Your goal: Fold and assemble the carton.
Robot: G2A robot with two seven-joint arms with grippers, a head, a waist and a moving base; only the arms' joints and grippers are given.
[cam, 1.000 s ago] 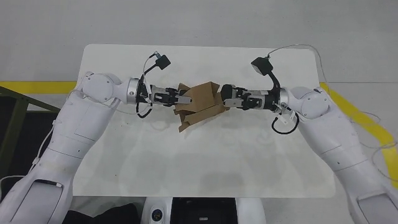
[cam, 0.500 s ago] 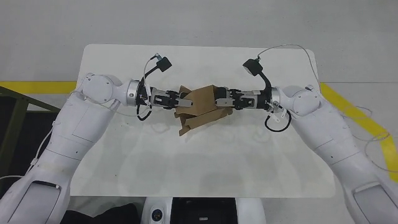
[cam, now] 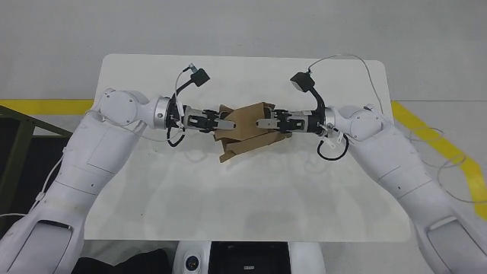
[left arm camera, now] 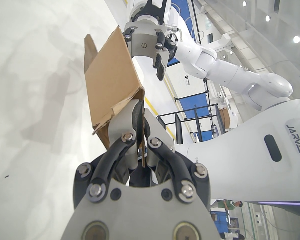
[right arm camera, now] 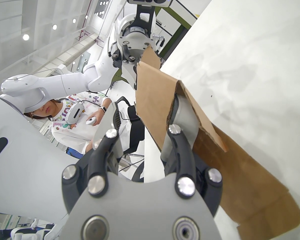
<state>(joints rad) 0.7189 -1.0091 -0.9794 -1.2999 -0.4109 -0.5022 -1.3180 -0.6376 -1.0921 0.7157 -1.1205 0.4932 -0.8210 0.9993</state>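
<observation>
Left wrist view, nearest first: the left gripper [left arm camera: 139,112] is clamped on one edge of the brown cardboard carton [left arm camera: 110,73], its pads pinching the thin wall. Beyond it, at the carton's far end, the right gripper [left arm camera: 150,56] has its fingers spread. Its own wrist view shows one finger tucked inside under a flap and the other free outside. Seen from the top view, the half-folded carton sits between both grippers over the middle of the white table [cam: 228,198].
</observation>
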